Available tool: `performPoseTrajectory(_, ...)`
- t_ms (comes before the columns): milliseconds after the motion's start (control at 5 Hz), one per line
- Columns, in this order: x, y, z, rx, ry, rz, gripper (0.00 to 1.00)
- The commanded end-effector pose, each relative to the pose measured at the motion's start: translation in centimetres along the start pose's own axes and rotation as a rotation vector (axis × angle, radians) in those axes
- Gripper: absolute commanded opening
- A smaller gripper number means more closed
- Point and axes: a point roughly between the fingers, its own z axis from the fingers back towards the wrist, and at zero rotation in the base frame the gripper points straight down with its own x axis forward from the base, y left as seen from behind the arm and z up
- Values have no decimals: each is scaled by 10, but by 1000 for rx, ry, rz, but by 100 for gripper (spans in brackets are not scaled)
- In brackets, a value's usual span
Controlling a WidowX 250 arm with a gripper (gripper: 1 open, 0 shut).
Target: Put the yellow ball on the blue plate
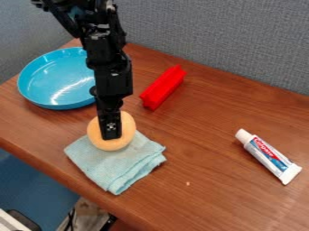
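Well, the smooth pale yellow-orange ball [107, 144] sits at the upper end of the folded light teal cloth [118, 169], near the left edge of the wooden worktop [200, 158]. Over its upper part reaches the black gripper [112, 132], pointing down, with one jaw over the near side of the ball and the other hidden behind it; whether they pinch the ball between them cannot be told from this side.

The step in hand looks to be securing the ball, so a short, slow lift would be a good test. If it slips, reopen, centre across the widest part and close gently, since a smooth round surface could roll out of a high grip. The cloth might cling and drag, so straight up is best at first.

Beyond stands the round, shallow, glossy blue plate [54, 79]. Clear its raised rim, steer away from the red rectangular block [162, 87], and release low over the middle.
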Motion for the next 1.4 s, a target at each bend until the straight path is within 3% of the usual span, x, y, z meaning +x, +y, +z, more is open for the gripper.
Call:
performPoseTrajectory(0, -2, -2, -14, -38, 9, -10, 0)
performPoseTrajectory(1200, -2, -2, -9, -37, -15, -31, 0)
